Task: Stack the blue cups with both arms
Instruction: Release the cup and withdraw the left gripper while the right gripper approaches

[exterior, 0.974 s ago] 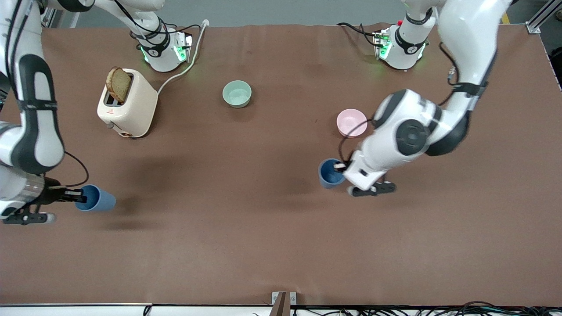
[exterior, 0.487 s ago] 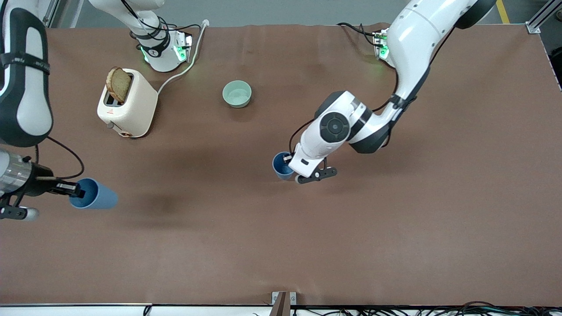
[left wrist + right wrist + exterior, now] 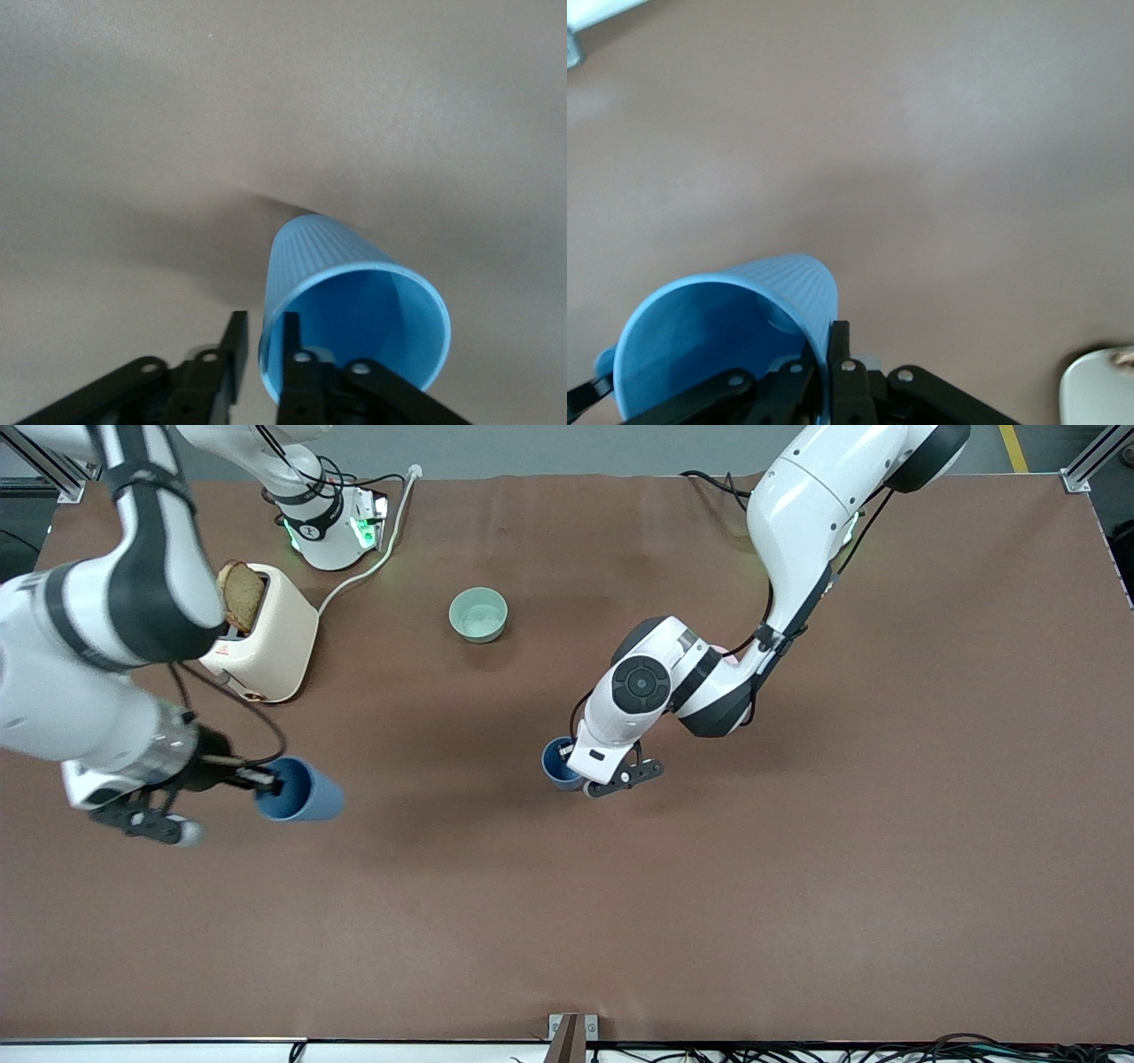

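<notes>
One blue cup [image 3: 556,763] stands about upright near the table's middle, under the left arm's wrist. My left gripper [image 3: 572,762] straddles its rim. In the left wrist view the cup [image 3: 354,292] has one finger inside it and one outside, and a small gap shows between the outer finger and the wall. My right gripper [image 3: 269,784] is shut on the rim of the other blue cup [image 3: 306,801]. It holds that cup tilted on its side over the table, near the toaster. The right wrist view shows the cup [image 3: 735,328] with its wall pinched between the fingers.
A cream toaster [image 3: 266,642] with a slice of bread stands toward the right arm's end, with its cable running to the back. A mint-green bowl [image 3: 478,614] stands farther from the camera than the cups. The left arm hides the pink bowl.
The left arm brought its cup toward the table's middle and slowed. The right arm swung its cup from the table's end toward the middle.
</notes>
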### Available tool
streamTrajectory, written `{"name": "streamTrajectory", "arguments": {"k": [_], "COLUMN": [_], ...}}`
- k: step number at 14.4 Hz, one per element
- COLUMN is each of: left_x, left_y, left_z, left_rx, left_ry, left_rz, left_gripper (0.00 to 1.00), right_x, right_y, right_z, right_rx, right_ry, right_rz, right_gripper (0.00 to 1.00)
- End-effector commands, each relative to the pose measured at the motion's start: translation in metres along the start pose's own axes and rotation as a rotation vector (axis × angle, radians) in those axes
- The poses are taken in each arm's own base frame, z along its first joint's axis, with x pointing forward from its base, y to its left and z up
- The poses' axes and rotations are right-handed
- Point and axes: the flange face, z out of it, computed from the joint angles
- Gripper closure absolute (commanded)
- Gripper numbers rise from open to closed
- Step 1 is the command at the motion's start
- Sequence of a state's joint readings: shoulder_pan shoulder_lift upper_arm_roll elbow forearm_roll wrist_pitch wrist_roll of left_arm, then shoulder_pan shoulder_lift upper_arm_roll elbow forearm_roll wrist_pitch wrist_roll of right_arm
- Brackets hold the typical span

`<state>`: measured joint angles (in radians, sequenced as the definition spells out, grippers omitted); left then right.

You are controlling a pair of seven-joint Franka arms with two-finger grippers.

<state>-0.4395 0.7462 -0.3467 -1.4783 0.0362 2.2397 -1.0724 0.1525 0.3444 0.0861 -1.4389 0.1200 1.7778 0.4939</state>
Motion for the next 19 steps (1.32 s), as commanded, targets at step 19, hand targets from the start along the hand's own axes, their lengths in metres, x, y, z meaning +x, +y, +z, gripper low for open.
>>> {"name": "streamTrajectory", "arguments": {"k": [19], "left_x": [0.133], "left_y": [-0.282], "left_z": [-0.436], "left_rx": [0.098], "left_ry": [0.252], "left_rz": [0.167], "left_gripper": [0.00], "right_x": [-0.162], "right_y": [-0.245], "right_z": [0.169], "right_rx": [-0.019], "right_ry": [0.064], "right_rz": [-0.046], "right_gripper": [0.99]}}
